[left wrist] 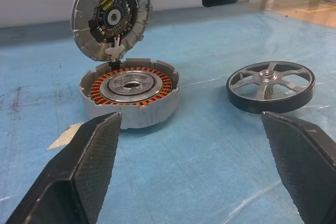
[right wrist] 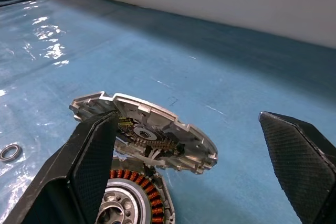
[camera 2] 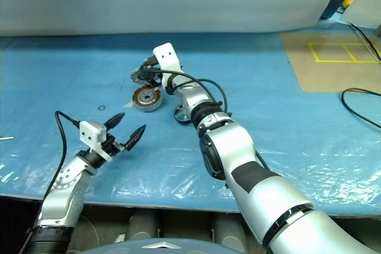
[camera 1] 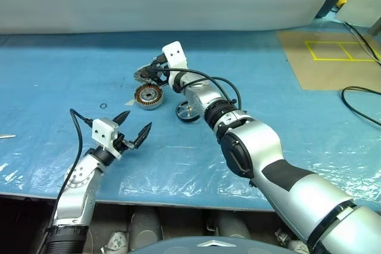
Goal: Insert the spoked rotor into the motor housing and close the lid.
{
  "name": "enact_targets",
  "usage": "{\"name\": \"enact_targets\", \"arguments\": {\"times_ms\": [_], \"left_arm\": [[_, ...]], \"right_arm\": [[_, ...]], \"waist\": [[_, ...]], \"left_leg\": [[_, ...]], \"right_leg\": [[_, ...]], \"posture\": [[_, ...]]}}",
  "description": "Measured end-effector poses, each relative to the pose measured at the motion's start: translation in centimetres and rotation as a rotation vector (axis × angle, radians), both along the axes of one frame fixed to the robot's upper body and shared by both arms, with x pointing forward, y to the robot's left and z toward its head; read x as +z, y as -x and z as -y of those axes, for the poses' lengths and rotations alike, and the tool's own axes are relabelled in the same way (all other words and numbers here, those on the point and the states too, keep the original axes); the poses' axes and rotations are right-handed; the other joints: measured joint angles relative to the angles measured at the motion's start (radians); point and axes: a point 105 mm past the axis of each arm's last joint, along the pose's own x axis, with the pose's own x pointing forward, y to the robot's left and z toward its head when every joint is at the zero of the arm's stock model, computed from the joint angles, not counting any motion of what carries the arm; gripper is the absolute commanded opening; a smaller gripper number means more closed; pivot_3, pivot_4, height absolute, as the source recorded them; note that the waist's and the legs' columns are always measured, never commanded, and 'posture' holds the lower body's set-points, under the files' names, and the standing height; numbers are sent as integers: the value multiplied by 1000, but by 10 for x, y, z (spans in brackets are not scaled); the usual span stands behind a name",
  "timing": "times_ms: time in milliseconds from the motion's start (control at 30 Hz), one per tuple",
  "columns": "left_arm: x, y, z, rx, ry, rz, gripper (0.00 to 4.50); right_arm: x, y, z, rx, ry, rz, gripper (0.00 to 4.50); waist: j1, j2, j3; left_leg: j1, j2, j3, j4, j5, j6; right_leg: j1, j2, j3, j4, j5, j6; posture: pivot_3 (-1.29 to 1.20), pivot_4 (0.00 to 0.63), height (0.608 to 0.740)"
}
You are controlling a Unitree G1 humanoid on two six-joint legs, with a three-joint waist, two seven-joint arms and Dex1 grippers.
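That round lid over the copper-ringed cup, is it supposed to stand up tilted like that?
The lid stands tilted open above the motor housing. The spoked rotor lies on the table beside it, not yet inserted.

A wrinkled blue plastic sheet (camera 1: pixel 250 57) covers the table. On it lie a small dark metal ring (camera 1: pixel 103 106) and a pale tape scrap (left wrist: pixel 62 136). Far right sit a brown board with yellow lines (camera 1: pixel 333 57) and a black cable (camera 1: pixel 360 108)
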Motion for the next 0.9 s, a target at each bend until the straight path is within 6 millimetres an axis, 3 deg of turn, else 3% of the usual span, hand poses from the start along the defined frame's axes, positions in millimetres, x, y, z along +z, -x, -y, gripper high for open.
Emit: {"name": "enact_targets", "arguments": {"times_ms": [367,900], "left_arm": [[-1,-1,0,2,6,-3,4500],[-20,21,3,60,57,-70,4500]], "right_arm": [[13,-8,9,-141,34,129,4481],[1,-7,12,-194,184,200,4481]], "waist": [[-1,0,0],[-2,0,0]], "left_leg": [[0,0,0,0,0,0],[0,-1,0,-1,0,-1]], "right_leg": [[0,0,0,0,0,0],[0,0,0,0,0,1]], "posture": [[0,150,740],[0,150,740]]}}
